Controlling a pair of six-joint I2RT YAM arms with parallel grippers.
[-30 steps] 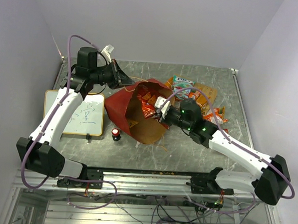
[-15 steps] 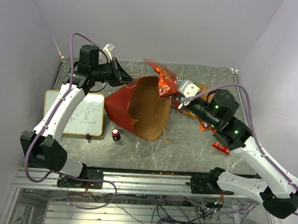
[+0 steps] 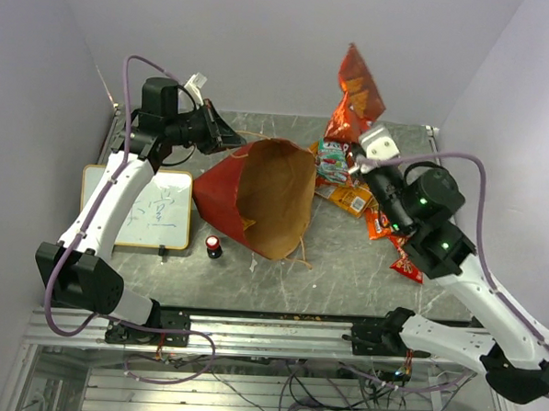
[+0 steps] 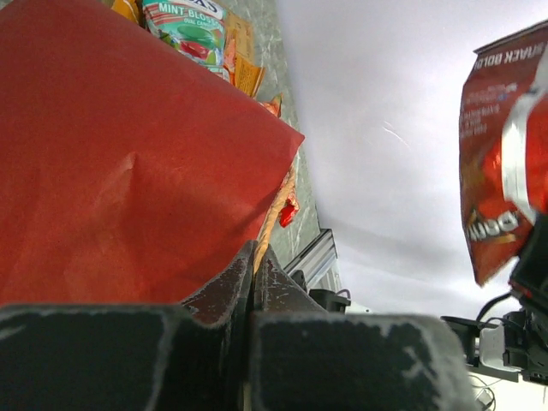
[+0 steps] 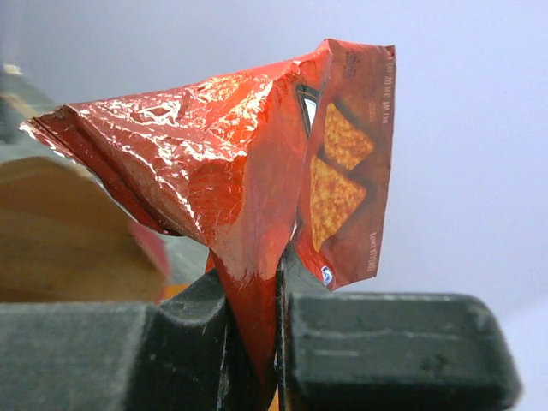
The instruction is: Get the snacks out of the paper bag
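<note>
The paper bag (image 3: 273, 194), red outside and brown inside, lies on the table with its open mouth turned up toward the top camera. My left gripper (image 3: 224, 140) is shut on the bag's handle; the left wrist view shows the gripper (image 4: 253, 253) pinching a tan twisted handle below the bag's red wall (image 4: 128, 154). My right gripper (image 3: 359, 144) is shut on the bottom corner of a red chip bag (image 3: 357, 92) and holds it high above the table's back right. In the right wrist view the gripper (image 5: 276, 318) pinches the crinkled chip bag (image 5: 248, 171).
A green-teal mint pack (image 3: 332, 159), orange packets (image 3: 350, 200) and small red packets (image 3: 406, 266) lie on the table right of the bag. A white board (image 3: 150, 210) lies at the left. A small red-and-black cylinder (image 3: 214, 247) stands in front of the bag.
My right gripper has pulled the red chip bag out of the paper bag and lifted it up and to the back right. My left gripper has kept hold of the bag's handle.
</note>
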